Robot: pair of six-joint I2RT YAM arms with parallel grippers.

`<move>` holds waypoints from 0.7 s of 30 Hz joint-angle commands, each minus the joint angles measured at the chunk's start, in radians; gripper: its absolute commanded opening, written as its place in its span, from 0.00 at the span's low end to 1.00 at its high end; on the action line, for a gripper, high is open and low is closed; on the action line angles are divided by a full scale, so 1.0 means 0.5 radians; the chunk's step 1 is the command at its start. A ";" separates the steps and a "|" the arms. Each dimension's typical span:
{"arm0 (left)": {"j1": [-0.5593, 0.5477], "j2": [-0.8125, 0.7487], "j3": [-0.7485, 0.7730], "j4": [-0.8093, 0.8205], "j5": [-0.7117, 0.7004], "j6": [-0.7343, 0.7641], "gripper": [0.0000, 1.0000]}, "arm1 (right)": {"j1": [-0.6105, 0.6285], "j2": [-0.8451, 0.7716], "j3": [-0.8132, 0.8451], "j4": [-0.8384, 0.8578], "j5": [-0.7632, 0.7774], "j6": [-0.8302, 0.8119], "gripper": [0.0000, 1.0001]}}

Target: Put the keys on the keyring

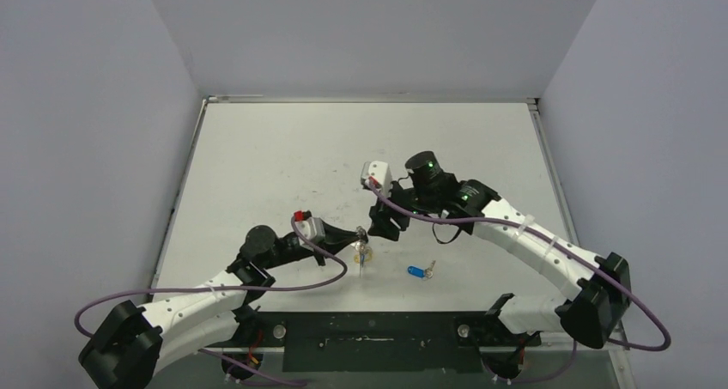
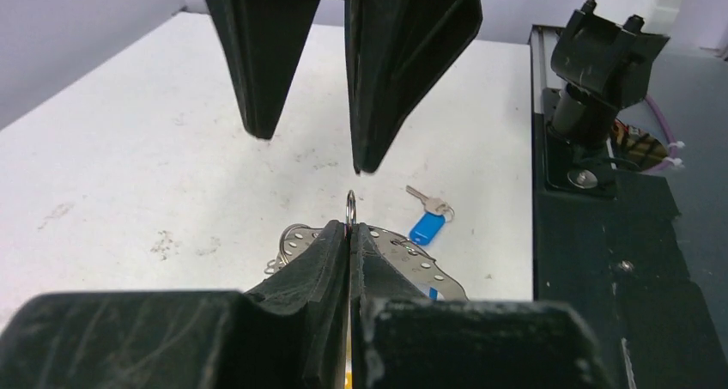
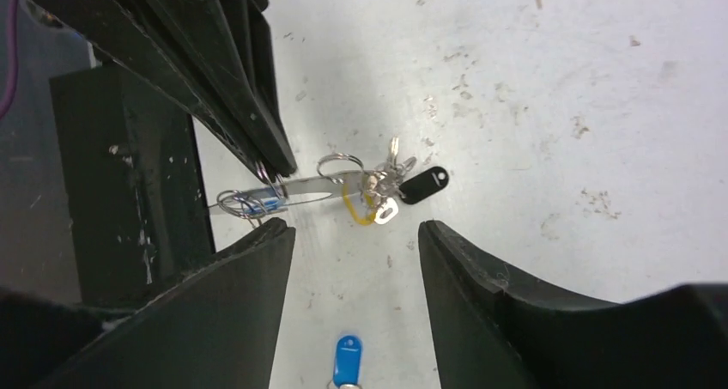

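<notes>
My left gripper (image 2: 350, 231) is shut on the thin silvery keyring (image 2: 350, 207), which sticks out edge-on past its tips. In the right wrist view the keyring (image 3: 325, 162) lies by a bunch with a black-headed key (image 3: 424, 185), a yellow loop (image 3: 358, 210) and a perforated metal strip (image 3: 296, 189). A loose key with a blue tag (image 1: 418, 271) lies apart on the table, also seen in the left wrist view (image 2: 427, 226) and the right wrist view (image 3: 347, 358). My right gripper (image 3: 356, 239) is open and empty, hovering just above the bunch (image 1: 364, 253).
The white table (image 1: 283, 157) is scuffed, with grey walls round it. The black base plate (image 1: 369, 331) with both arm mounts runs along the near edge. Purple cables (image 1: 283, 288) loop beside the arms.
</notes>
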 commanded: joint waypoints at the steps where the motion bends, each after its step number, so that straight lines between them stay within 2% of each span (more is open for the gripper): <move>1: -0.015 -0.039 -0.079 0.566 -0.170 -0.100 0.00 | -0.146 -0.295 -0.329 0.837 -0.256 0.241 0.57; 6: -0.022 -0.018 -0.150 0.844 -0.221 -0.134 0.00 | -0.156 -0.394 -0.586 1.316 -0.350 0.391 0.55; 11: -0.019 0.002 -0.158 0.920 -0.233 -0.155 0.00 | -0.156 -0.357 -0.678 1.660 -0.500 0.618 0.49; 16: -0.022 -0.006 -0.161 0.924 -0.232 -0.165 0.00 | -0.156 -0.316 -0.676 1.726 -0.572 0.647 0.40; 21: -0.023 -0.022 -0.165 0.922 -0.238 -0.165 0.00 | -0.155 -0.292 -0.669 1.728 -0.649 0.646 0.41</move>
